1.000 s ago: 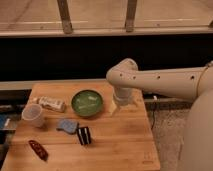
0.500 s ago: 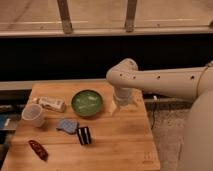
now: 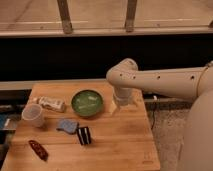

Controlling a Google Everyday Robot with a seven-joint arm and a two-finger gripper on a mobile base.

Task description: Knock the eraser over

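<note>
The eraser (image 3: 84,135), a small black block with white stripes, stands on the wooden table (image 3: 125,140) just front of the green bowl (image 3: 87,103) and right of the flat blue pad (image 3: 67,125). My gripper (image 3: 121,102) hangs below the white arm's wrist, over the table's back right part, to the right of the bowl and well apart from the eraser. A dark red oblong object (image 3: 38,149) lies at the front left.
A white cup (image 3: 32,115) stands at the left edge. A wrapped bar (image 3: 50,104) lies behind it. The white arm (image 3: 160,80) reaches in from the right. A dark wall with a rail runs behind the table.
</note>
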